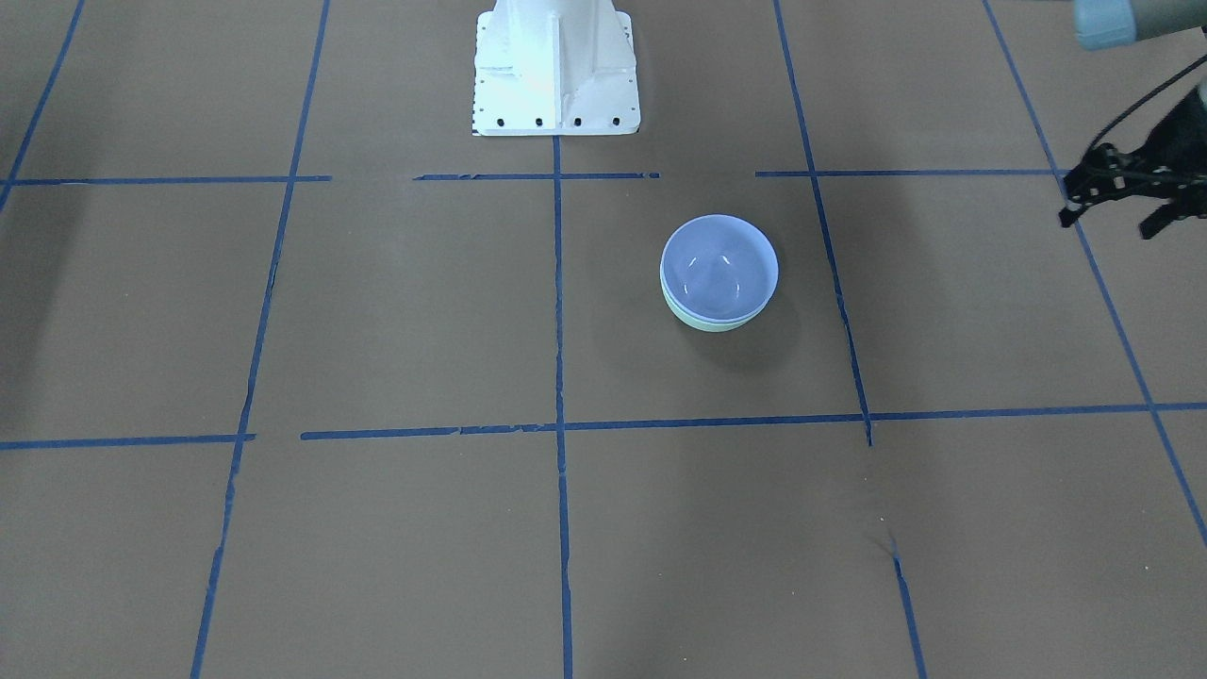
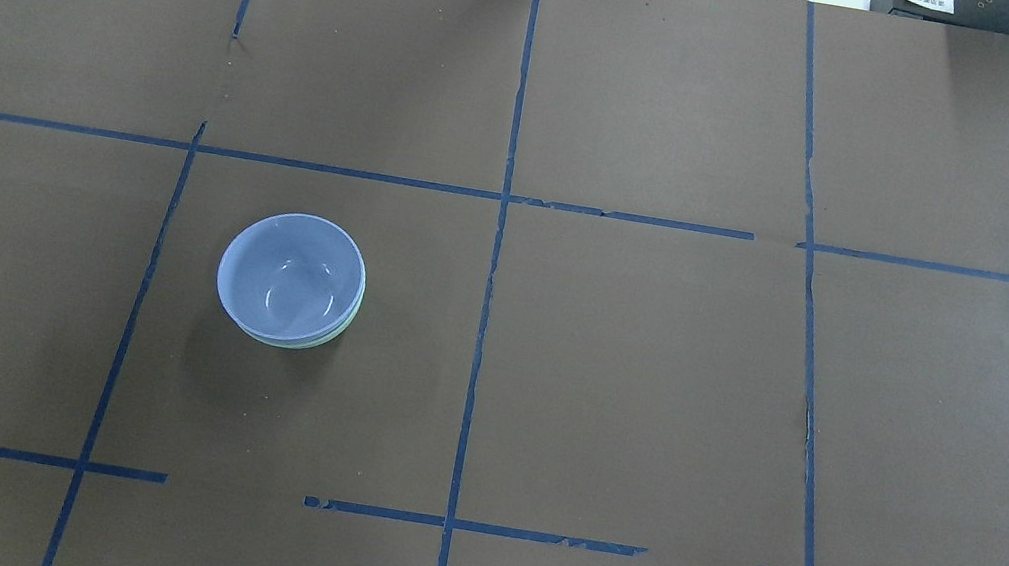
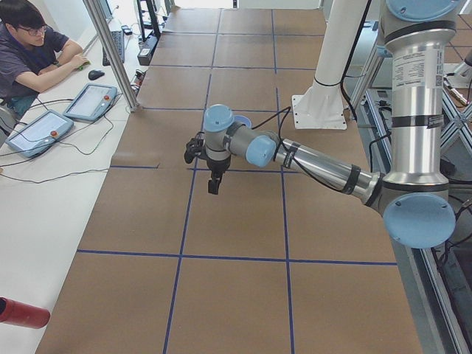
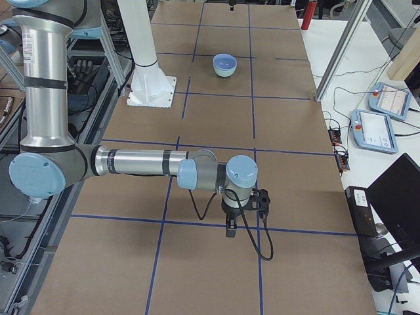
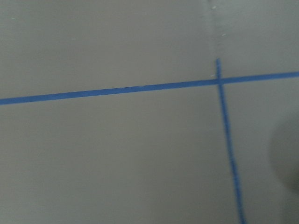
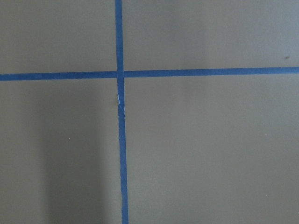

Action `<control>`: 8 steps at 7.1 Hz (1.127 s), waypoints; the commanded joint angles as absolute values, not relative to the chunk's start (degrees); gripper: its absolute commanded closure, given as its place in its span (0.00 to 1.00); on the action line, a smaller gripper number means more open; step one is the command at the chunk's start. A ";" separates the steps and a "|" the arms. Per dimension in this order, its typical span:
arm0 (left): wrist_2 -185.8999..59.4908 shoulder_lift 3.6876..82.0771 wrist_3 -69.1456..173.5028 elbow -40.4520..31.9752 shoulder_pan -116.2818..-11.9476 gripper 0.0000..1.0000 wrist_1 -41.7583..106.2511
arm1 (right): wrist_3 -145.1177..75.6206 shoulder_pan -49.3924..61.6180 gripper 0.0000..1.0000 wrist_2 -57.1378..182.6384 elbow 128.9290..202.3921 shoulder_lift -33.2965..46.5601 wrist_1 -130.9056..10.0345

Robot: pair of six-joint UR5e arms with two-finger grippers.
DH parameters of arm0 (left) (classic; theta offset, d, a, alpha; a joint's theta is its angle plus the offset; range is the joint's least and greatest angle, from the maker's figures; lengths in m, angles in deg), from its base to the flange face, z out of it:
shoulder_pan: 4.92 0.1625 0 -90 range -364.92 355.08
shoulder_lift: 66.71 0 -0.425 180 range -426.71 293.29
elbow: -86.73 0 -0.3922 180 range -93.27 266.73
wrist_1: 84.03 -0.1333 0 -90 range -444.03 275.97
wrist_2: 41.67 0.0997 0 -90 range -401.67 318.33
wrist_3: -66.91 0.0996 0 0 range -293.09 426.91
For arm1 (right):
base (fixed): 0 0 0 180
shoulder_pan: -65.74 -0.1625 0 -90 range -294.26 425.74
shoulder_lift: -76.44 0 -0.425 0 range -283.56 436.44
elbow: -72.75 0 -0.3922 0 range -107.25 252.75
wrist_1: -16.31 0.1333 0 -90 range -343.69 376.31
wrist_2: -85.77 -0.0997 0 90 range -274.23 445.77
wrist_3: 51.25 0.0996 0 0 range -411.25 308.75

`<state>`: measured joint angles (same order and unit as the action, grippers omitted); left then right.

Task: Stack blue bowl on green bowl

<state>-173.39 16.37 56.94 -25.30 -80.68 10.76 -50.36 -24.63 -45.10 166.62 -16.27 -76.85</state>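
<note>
The blue bowl [image 1: 719, 267] sits nested inside the green bowl [image 1: 717, 326], and only a thin mint rim of the green one shows under it. The stack stands on the brown table, left of centre in the overhead view, with the blue bowl [image 2: 291, 278] on the green bowl [image 2: 347, 323]. My left gripper [image 1: 1110, 224] is open and empty, well off to the side of the stack at the front-facing view's right edge. My right gripper [image 4: 231, 230] hangs above the table, far from the bowls [image 4: 224, 63]. It is open.
The robot's white base [image 1: 554, 71] stands at the table's robot side. Blue tape lines [image 2: 500, 222] divide the brown table. An operator [image 3: 29, 44] sits at a side desk with tablets [image 3: 90, 100]. A red object [image 3: 22, 313] lies on that desk.
</note>
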 commanded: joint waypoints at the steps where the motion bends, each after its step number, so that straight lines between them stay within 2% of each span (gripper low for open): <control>1: -173.77 11.69 71.11 -19.29 -93.46 0.00 8.36 | -50.28 -24.61 0.00 -45.10 166.62 -16.28 -76.85; 4: -177.79 8.54 76.93 -17.77 -99.81 0.00 7.90 | -50.28 -24.61 0.00 -45.10 166.62 -16.29 -76.85; 8: -177.02 8.26 77.10 -18.65 -99.93 0.00 8.43 | -50.37 -24.61 0.00 -45.10 166.62 -16.29 -76.85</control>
<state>-177.11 8.31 77.06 -18.23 -99.88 8.40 -50.34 -24.65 -45.10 166.62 -16.29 -76.85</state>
